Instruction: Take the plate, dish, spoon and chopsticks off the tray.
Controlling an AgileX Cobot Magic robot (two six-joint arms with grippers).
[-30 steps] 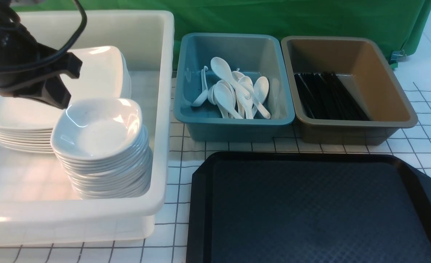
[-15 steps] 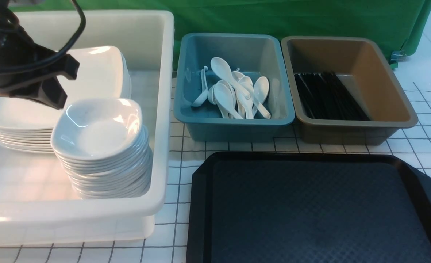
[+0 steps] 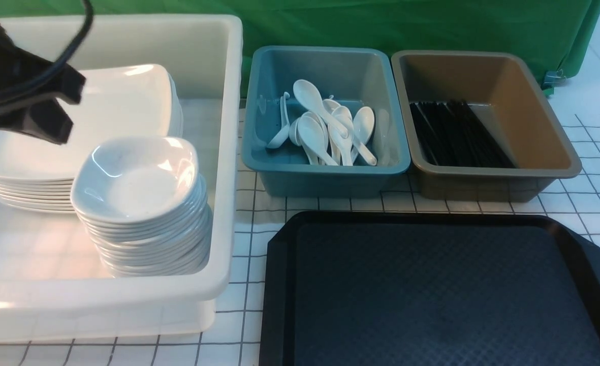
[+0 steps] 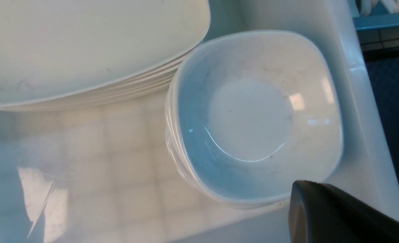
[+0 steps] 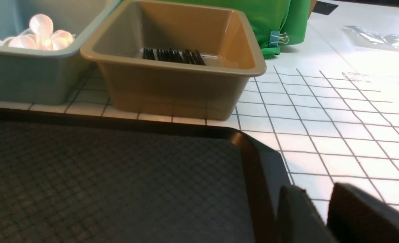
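The tray (image 3: 442, 290) at the table's near edge sits bare. Plate (image 3: 112, 117) and dish (image 3: 137, 178) top stacks in the white tub (image 3: 223, 152), sorted by shape. Left tool (image 3: 51, 114) hangs above, together, empty; right tool (image 5: 317, 216) slightly apart, empty.

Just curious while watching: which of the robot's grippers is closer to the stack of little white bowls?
The left gripper: it hangs just behind and left of the bowl stack in the white bin. The right gripper sits far off, by the black tray's right corner.

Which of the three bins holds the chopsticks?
The brown bin, rightmost in the front view: black chopsticks lie inside. The teal one holds spoons, the white one crockery.
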